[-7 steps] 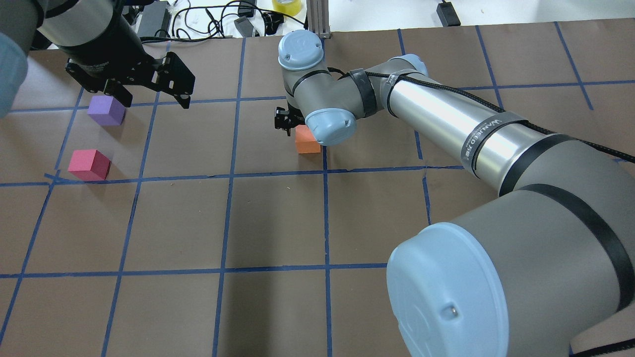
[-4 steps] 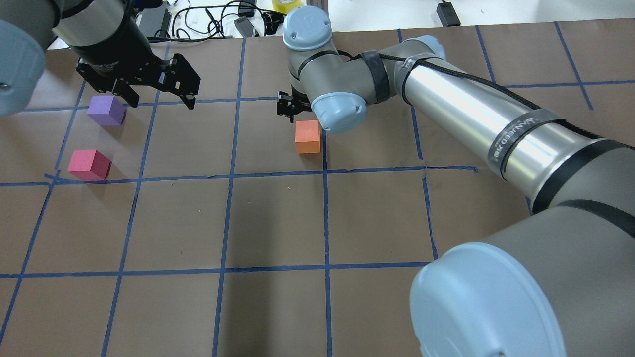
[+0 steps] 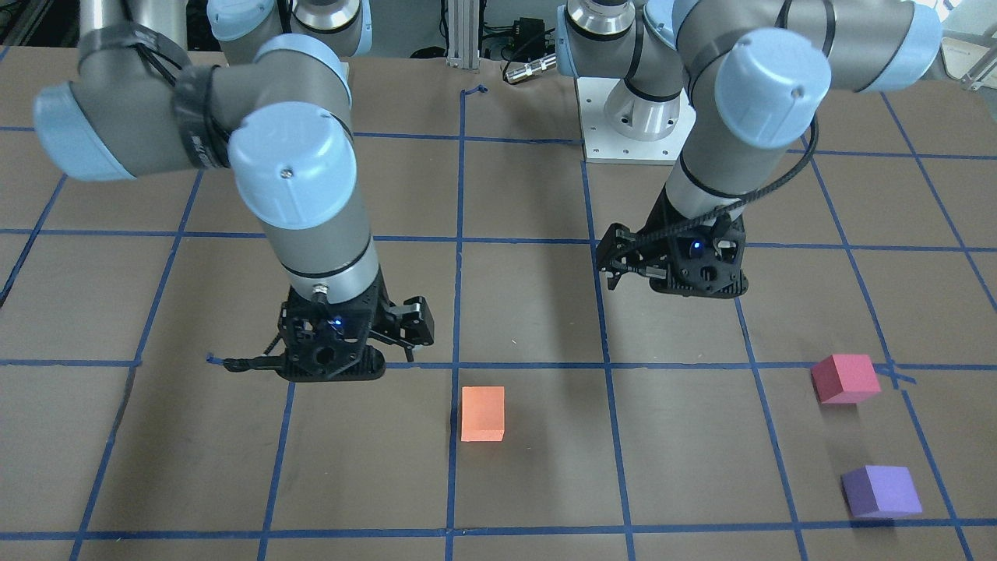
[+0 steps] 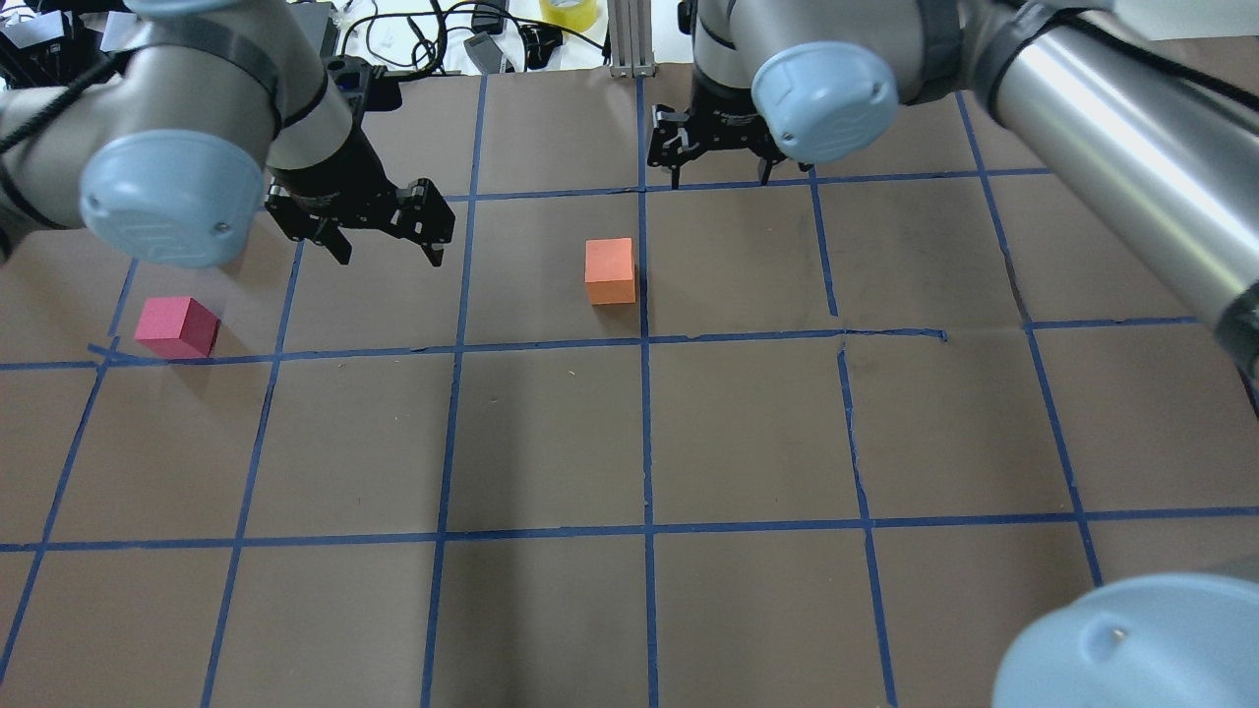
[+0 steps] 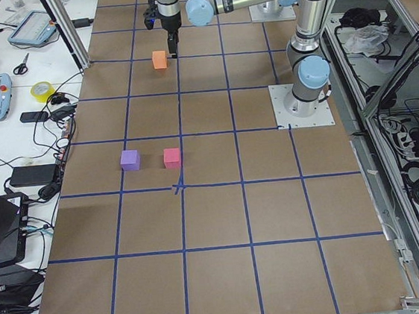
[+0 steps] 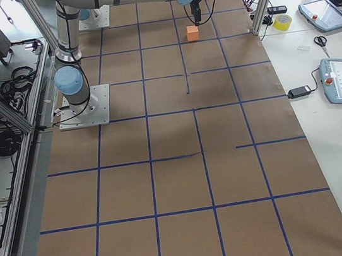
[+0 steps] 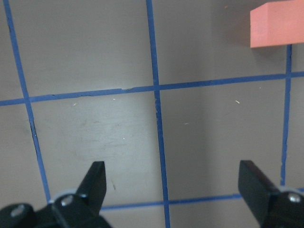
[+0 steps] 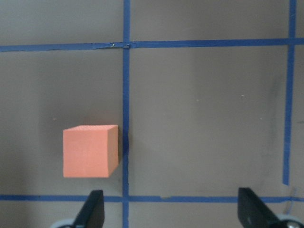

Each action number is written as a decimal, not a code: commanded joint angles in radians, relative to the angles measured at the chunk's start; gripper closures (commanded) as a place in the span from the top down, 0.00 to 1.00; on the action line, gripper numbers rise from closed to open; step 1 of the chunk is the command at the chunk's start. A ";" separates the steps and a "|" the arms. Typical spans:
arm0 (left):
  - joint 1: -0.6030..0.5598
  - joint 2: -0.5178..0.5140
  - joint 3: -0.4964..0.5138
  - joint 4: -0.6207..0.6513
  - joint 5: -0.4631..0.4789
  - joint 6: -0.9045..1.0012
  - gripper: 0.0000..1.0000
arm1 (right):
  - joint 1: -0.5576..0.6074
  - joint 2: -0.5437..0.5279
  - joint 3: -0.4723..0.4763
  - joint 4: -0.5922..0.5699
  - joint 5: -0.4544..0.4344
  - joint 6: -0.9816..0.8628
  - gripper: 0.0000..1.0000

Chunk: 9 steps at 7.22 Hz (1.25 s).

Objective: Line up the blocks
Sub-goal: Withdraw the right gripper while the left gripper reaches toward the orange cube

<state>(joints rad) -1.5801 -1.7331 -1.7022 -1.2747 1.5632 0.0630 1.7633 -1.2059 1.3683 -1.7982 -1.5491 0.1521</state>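
The orange block (image 4: 610, 270) sits alone near the table's middle; it also shows in the front view (image 3: 483, 413), the right wrist view (image 8: 90, 151) and the left wrist view (image 7: 278, 23). The pinkish-red block (image 4: 177, 326) sits at the left. The purple block (image 3: 882, 491) lies beyond it and is hidden by the left arm in the overhead view. My left gripper (image 4: 390, 258) is open and empty, between the pinkish-red and orange blocks. My right gripper (image 4: 719, 181) is open and empty, beyond and right of the orange block.
The table is brown paper with a blue tape grid (image 4: 452, 344). Cables, a tape roll (image 4: 569, 10) and small devices lie past the far edge. The left arm's elbow (image 4: 172, 197) hangs over the far left of the table.
My right gripper has pulled away from the orange block, moving right and farther back. My left gripper has moved right and nearer, away from the purple block, and its arm now covers that block.
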 commanded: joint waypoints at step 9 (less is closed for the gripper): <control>-0.176 -0.334 0.163 0.214 0.003 -0.211 1.00 | -0.119 -0.210 0.106 0.164 0.027 -0.062 1.00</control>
<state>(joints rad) -1.7044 -2.0095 -1.5796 -1.1284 1.5722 -0.0927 1.6706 -1.4132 1.4613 -1.6142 -1.5350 0.0997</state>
